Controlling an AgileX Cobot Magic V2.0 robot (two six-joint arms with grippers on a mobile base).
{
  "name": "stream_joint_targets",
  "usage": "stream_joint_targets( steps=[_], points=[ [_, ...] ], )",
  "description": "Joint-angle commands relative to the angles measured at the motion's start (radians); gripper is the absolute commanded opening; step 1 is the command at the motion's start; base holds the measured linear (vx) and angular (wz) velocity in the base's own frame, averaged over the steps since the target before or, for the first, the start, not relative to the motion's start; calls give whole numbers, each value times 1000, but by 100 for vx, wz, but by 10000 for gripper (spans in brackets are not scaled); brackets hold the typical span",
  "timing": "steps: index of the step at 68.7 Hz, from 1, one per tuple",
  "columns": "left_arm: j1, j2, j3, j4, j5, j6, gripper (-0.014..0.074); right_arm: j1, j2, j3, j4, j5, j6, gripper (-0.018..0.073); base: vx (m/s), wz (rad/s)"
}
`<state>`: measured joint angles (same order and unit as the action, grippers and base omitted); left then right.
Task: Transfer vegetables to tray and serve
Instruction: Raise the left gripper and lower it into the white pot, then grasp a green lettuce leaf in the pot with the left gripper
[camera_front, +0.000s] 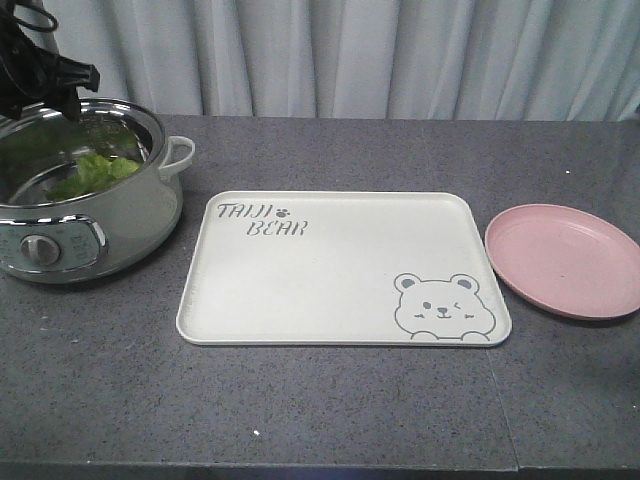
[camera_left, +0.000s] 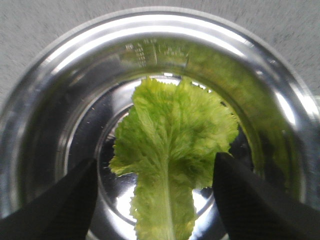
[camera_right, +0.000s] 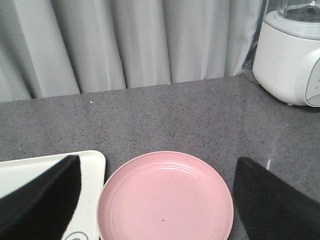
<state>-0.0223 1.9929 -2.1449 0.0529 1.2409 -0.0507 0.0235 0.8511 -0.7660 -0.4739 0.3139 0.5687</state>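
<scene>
Nearest on the grey speckled bench (camera_front: 300, 410) lies the cream tray (camera_front: 340, 280), flat and bare, with its bear drawing at the front right corner. Just beside it to the right, touching it, sits the round pink plate (camera_front: 565, 262). The right gripper (camera_right: 157, 160) hangs high in front of the plate with its two dark fingers spread wide, holding nothing.

Further back on the left stands a steel pot (camera_front: 130, 215) with a dial on its pale housing (an electric cooker, by the look of it). The lettuce leaf (camera_left: 172, 145) lies on the pot's shiny bottom, its pale rib running toward the wrist camera. The left gripper (camera_left: 155, 165) is above the pot, open, one finger on each side of the leaf; I cannot tell whether they touch it.

At the far right stands a white appliance (camera_right: 292, 55), and behind everything hangs a pale curtain (camera_front: 400, 55).
</scene>
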Motion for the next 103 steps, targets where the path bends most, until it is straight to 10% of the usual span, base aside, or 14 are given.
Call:
stream_joint_targets(
  steps=[1, 103],
  points=[
    [8, -20, -34, -27, -33, 1, 486, -3, -4, -35, -11, -53, -25, 589, 0, 0],
    [32, 145, -7, -115, 9, 13, 395, -3, -4, -35, -8, -52, -23, 587, 0, 0]
  ],
)
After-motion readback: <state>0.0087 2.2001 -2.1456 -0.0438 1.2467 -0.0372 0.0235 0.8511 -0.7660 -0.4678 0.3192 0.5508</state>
